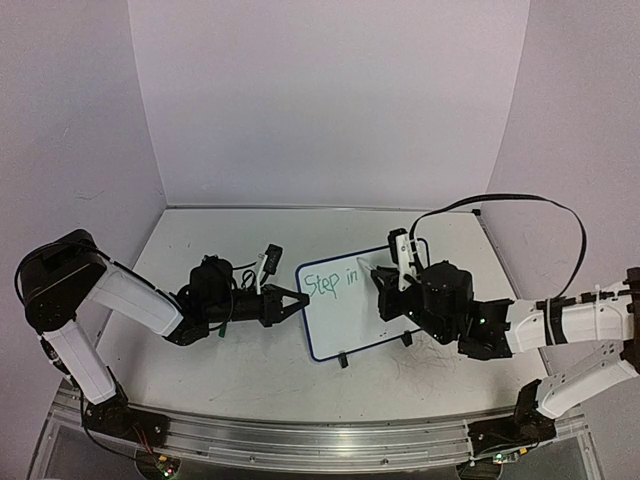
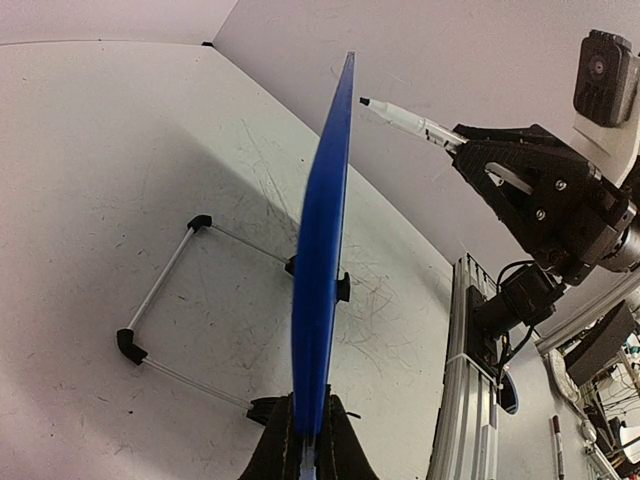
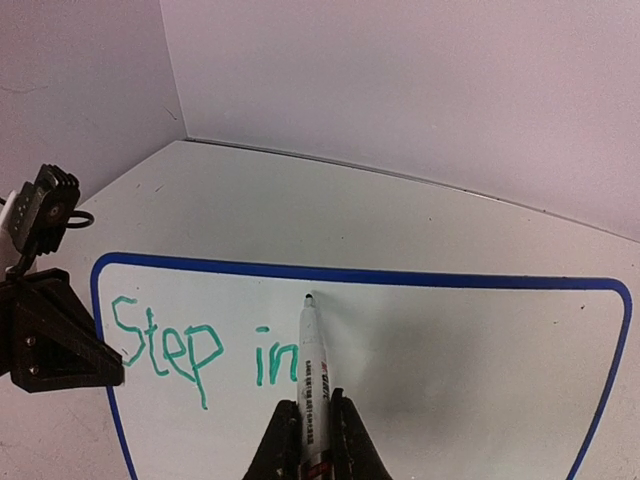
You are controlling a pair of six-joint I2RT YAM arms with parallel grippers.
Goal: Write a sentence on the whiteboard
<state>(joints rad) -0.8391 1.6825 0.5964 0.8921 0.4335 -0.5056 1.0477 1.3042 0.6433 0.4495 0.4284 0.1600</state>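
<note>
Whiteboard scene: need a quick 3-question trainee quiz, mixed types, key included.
1. True or false: the left gripper is shut on the edge of the whiteboard.
2. The sentence in green reads so far: A) "Step in" B) "Step into" C) "Stop".
3. What does the right gripper hold?
Key: 1 true; 2 A; 3 a marker, tip pointing at the board.
</note>
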